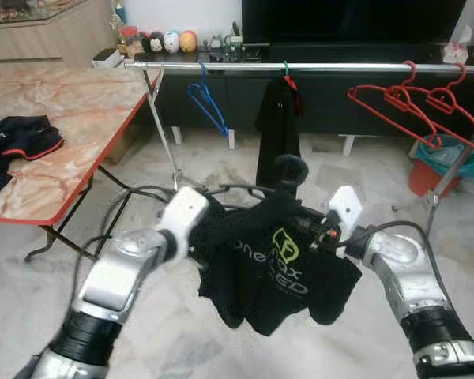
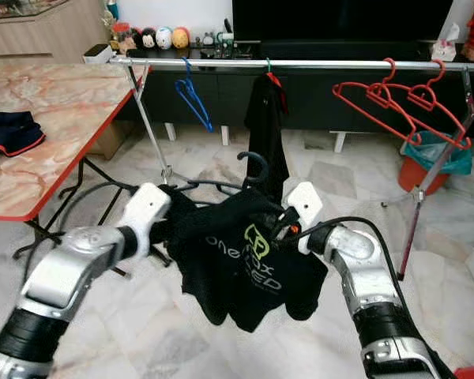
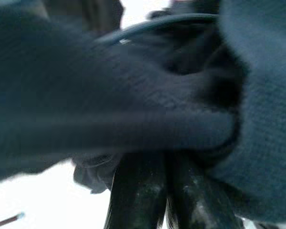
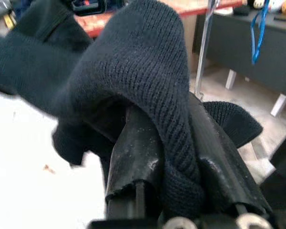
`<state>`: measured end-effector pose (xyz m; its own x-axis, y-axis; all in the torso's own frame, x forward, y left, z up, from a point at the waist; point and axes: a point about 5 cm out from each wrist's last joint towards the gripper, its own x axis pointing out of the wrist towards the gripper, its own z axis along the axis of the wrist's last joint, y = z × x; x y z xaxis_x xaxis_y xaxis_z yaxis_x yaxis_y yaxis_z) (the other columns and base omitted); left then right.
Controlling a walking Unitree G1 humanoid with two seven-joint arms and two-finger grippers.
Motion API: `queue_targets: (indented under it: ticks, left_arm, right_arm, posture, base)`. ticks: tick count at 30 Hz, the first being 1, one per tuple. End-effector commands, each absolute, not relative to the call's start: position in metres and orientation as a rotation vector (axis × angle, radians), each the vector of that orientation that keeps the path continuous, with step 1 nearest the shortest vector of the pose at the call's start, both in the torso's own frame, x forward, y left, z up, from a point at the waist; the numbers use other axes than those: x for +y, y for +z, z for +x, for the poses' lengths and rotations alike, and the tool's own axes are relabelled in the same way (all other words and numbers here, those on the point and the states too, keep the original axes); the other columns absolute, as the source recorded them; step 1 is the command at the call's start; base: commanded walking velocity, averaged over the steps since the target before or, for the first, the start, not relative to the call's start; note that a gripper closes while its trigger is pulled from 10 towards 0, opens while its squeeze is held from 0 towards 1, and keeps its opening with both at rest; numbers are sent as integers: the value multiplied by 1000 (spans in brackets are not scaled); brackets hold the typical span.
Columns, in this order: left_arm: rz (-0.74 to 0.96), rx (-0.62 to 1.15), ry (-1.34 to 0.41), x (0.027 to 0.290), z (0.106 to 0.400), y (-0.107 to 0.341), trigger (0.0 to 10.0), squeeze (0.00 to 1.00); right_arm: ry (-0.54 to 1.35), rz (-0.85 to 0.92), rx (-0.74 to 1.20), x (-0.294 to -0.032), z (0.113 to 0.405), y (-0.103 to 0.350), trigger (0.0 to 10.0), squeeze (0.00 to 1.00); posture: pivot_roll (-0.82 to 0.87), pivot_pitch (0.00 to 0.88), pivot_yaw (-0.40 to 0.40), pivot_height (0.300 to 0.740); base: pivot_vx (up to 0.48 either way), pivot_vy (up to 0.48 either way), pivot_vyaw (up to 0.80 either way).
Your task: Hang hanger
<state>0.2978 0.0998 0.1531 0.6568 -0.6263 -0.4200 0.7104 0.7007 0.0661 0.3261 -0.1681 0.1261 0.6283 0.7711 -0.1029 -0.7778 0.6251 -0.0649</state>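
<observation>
Both grippers, left gripper (image 1: 201, 229) & right gripper (image 1: 320, 230), clamped on black shirt (image 1: 272, 272) w/ hanger (image 1: 288, 178), still below rail (image 1: 316, 69); hanging not yet done.

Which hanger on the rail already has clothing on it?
The green-hooked hanger mid-rail, carrying a black garment. The blue hanger to its left and the red hangers to its right hang bare.

marble-look surface (image 1: 71, 110) at left | dark clothing (image 1: 16, 142) lying on it | red bucket (image 1: 438, 170) at right | figurines (image 1: 162, 41) on cabinet
</observation>
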Motion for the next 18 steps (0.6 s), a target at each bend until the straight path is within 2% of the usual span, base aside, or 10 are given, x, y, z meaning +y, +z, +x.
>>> queue_targets:
  ticks: [1,5,6,7,8,13,14,18]
  left_arm:
    - [201,403,-959,70,281,149,0,0]
    - [241,403,-981,68,278,147,0,0]
    - [281,389,-987,65,276,146,5176,0]
    - [281,389,-987,65,276,146,5176,0]
    - [287,375,-971,63,278,147,10000,0]
    - [250,311,-896,62,286,156,10000,0]
    - [239,294,-878,63,289,159,10000,1000]
    - [261,233,-841,70,296,169,10000,1000]
  right_arm:
    - [964,-75,-58,-146,328,148,10000,0]
    - [975,-68,-57,-144,327,148,10000,0]
    - [990,-54,-54,-143,325,147,10000,0]
    - [990,-54,-54,-143,325,147,10000,0]
    - [998,-55,-51,-142,324,146,10000,0]
    - [1029,-75,-12,-141,321,140,10000,0]
    - [1040,-80,-3,-141,320,139,10000,0]
    - [1056,-96,26,-141,317,133,10000,0]
  posture:
    - [19,0,90,719]
    - [21,0,92,719]
    - [21,0,94,719]
    - [21,0,94,719]
    - [21,0,94,719]
    - [22,0,97,719]
    - [22,0,97,719]
    - [24,0,99,719]
  base:
    - [0,0,0]
    - [0,0,0]
    - [0,0,0]
    - [0,0,0]
    - [0,0,0]
    - [0,0,0]
    - [0,0,0]
    - [0,0,0]
